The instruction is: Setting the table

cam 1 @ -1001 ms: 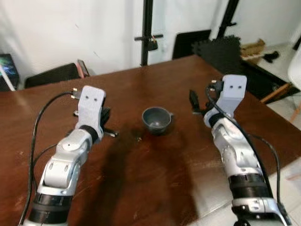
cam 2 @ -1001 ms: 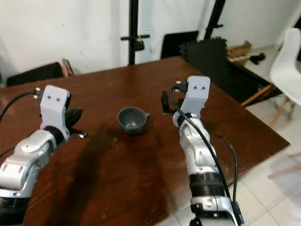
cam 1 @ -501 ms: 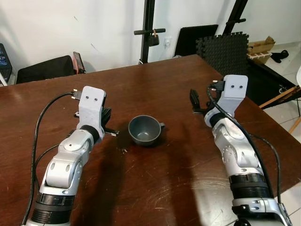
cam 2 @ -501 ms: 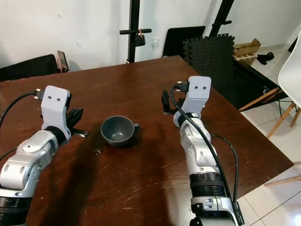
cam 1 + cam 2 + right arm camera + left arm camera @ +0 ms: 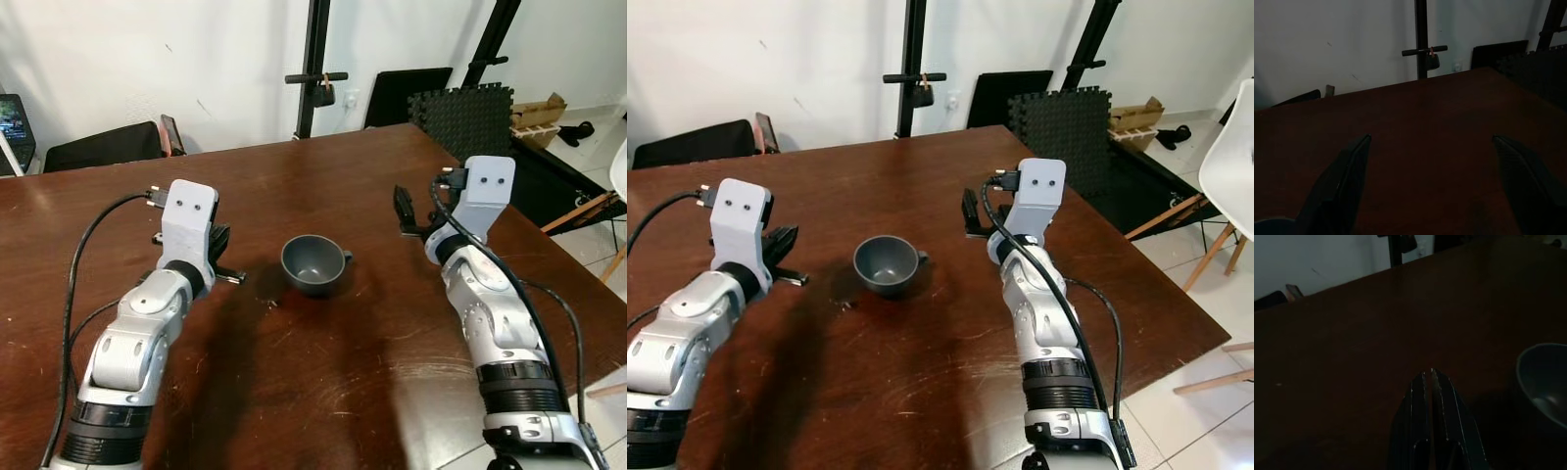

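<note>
A dark grey cup with a small handle stands upright and empty on the brown wooden table, between my two arms. My left gripper hovers low over the table just left of the cup, apart from it. The left wrist view shows its fingers pressed together with nothing between them, and the cup off to one side. My right gripper is raised to the right of the cup. Its two fingers stand wide apart around bare table, with the cup's rim at a corner.
A black stand pole rises behind the table's far edge. Black foam mats lean on the wall at the back right, and dark seats stand at the back left. A white chair stands right of the table's right edge.
The whole view has swayed and sharpened, so the camera moved. Both arms keep their pose, and the cup stays on the table between them.
</note>
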### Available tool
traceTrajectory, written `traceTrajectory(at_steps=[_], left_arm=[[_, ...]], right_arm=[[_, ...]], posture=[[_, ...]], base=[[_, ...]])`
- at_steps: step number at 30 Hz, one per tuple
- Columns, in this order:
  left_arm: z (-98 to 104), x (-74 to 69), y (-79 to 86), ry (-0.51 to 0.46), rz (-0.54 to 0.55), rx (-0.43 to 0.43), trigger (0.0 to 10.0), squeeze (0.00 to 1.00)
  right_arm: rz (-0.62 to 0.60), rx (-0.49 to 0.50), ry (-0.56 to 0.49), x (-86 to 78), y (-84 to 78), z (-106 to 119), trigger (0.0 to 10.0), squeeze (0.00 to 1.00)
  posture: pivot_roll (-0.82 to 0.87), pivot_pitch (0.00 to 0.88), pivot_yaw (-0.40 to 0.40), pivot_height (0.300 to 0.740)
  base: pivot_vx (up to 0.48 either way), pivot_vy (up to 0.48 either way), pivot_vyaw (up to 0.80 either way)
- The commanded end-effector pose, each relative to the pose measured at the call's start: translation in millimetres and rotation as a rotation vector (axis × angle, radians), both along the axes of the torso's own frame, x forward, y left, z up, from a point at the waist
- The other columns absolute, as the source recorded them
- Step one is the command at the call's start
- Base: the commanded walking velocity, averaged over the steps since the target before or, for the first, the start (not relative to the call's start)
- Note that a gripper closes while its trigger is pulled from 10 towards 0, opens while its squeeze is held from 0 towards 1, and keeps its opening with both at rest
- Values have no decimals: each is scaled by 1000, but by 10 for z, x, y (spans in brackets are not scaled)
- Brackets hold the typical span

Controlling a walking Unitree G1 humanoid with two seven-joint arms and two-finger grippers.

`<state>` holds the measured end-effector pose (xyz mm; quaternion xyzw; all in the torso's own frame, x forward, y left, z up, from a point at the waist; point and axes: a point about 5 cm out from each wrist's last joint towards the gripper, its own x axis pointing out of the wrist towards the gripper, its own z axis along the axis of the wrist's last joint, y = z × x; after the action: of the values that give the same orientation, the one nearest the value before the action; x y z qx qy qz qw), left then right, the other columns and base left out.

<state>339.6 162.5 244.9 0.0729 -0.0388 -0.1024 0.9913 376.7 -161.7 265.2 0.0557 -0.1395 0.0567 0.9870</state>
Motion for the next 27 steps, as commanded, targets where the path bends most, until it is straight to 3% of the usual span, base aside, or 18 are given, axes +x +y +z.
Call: traceTrajectory(at_steps=[1,3,6,11,13,14,15,17,20,24,27], left_arm=[[-20,8,0,19,-21,15,10000,0],[-6,-1,28,23,-70,58,10000,0],[53,-12,43,-1,-131,141,10000,0],[94,-9,14,-23,-179,180,10000,0],[104,-32,-194,-20,-344,184,10000,0],[104,-32,-194,-20,-344,184,10000,0],[95,-37,-376,-3,-479,197,10000,0],[85,-2,-423,11,-524,245,10000,0],[109,31,-353,12,-520,299,10000,0],[151,46,-139,27,-558,407,10000,0],[173,107,-81,28,-537,436,10000,0]], right_arm=[[13,13,10,-20,-15,-29,10000,0],[83,-4,44,-23,13,-45,10000,0],[279,-141,131,-74,75,-94,10000,0],[335,-205,130,-97,65,-55,10000,0],[310,-214,122,-58,19,-32,10000,0],[310,-214,122,-58,19,-32,10000,0],[285,-196,123,-29,0,-34,10000,0],[294,-197,127,-29,16,-37,10000,0],[320,-200,134,-57,9,-25,10000,0],[346,-208,145,-78,-76,-11,10000,0],[367,-206,133,-77,-60,9,10000,0]], posture=[[38,164,13,740],[46,164,16,740],[44,162,17,740],[40,160,17,740],[48,158,13,740],[48,158,13,740],[46,157,18,740],[40,160,25,740],[34,162,27,740],[41,173,17,740],[38,173,19,740]], base=[[0,0,0],[0,0,0],[0,0,0],[0,0,0],[0,0,0],[0,0,0],[0,0,0],[0,0,0],[0,0,0],[0,0,0],[0,0,0]])
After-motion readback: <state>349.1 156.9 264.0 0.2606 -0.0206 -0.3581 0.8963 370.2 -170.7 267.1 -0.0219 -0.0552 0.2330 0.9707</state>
